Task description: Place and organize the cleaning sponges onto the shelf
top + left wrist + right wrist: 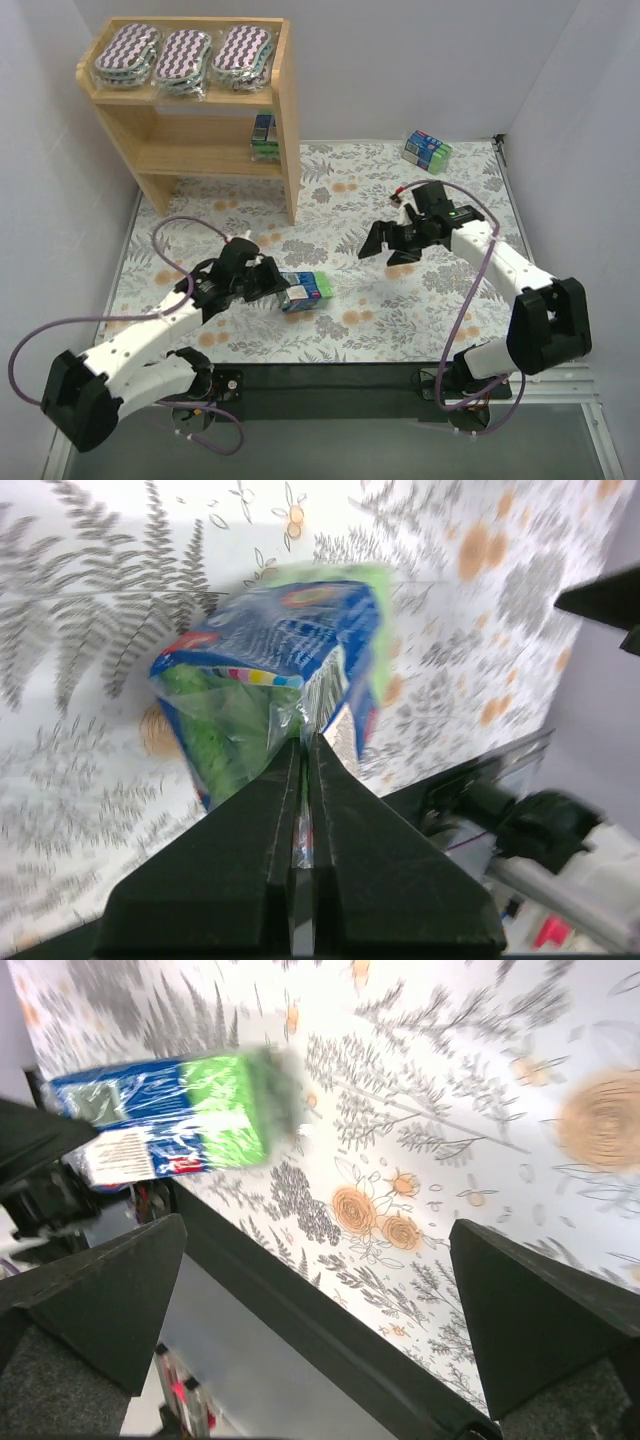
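Three purple-and-white zigzag sponges (183,55) lie side by side on top of the wooden shelf (288,150). One blue-and-green pack (264,137) stands on the shelf's middle tier at its right end. Another pack (427,148) lies on the mat at the far right. My left gripper (283,285) is shut on the clear wrap edge of a third blue-and-green pack (306,290) over the mat's middle; in the left wrist view the left gripper (305,742) pinches the pack (270,670) by its wrap. My right gripper (390,245) is open and empty, to the right of that pack, which shows in the right wrist view (180,1120) beyond the right gripper (318,1225).
A floral mat (400,310) covers the table. White walls close in the left, back and right sides. A black strip (330,375) runs along the near edge between the arm bases.
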Robot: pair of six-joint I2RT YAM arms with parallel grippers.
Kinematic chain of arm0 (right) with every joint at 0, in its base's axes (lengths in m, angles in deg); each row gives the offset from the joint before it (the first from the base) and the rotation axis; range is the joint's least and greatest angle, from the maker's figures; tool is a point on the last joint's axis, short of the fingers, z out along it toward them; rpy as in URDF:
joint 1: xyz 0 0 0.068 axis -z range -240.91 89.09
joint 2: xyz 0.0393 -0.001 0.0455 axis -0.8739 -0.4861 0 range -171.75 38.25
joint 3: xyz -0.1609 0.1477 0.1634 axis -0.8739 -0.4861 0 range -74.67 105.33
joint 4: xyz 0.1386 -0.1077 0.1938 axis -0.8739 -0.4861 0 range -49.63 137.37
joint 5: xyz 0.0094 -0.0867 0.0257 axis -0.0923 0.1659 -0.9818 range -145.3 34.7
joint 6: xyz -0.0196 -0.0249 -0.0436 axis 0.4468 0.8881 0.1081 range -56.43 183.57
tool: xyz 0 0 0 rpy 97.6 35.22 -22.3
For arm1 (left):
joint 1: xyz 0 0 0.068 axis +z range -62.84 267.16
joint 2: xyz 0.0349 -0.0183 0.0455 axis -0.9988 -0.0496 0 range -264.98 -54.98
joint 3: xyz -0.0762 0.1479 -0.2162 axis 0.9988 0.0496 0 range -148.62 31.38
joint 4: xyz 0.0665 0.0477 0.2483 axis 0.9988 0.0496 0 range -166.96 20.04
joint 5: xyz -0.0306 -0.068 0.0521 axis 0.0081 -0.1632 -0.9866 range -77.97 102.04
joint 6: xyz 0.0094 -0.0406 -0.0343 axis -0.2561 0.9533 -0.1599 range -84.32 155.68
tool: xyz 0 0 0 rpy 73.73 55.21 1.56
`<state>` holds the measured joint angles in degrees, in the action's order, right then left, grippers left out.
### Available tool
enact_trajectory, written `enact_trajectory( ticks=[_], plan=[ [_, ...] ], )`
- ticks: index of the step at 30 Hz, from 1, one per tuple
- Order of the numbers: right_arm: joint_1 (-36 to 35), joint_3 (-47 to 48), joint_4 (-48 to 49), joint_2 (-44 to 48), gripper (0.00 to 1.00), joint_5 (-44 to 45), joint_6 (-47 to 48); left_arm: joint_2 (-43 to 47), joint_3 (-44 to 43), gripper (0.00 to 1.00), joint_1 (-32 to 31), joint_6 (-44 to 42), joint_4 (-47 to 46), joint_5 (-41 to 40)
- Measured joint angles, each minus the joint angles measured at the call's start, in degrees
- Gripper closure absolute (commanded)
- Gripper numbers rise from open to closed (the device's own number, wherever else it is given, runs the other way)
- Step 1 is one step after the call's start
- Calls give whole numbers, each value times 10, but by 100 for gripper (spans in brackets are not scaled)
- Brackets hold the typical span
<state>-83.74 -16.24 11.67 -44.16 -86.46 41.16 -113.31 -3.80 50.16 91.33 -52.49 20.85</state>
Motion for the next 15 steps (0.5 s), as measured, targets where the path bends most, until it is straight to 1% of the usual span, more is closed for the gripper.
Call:
enact_trajectory(
  ticks=[5, 9, 13, 15],
  plan=[
    [73, 50, -47, 51, 1, 13, 7, 153, -85, 100, 11, 127, 174, -102],
    [94, 68, -72, 61, 1, 14, 17, 248, -180, 100, 12, 226, 292, -187],
    [98, 69, -93, 61, 1, 14, 24, 295, -264, 100, 12, 279, 340, -280],
    [100, 69, -99, 60, 1, 12, 28, 304, -281, 100, 12, 290, 335, -322]
  ],
)
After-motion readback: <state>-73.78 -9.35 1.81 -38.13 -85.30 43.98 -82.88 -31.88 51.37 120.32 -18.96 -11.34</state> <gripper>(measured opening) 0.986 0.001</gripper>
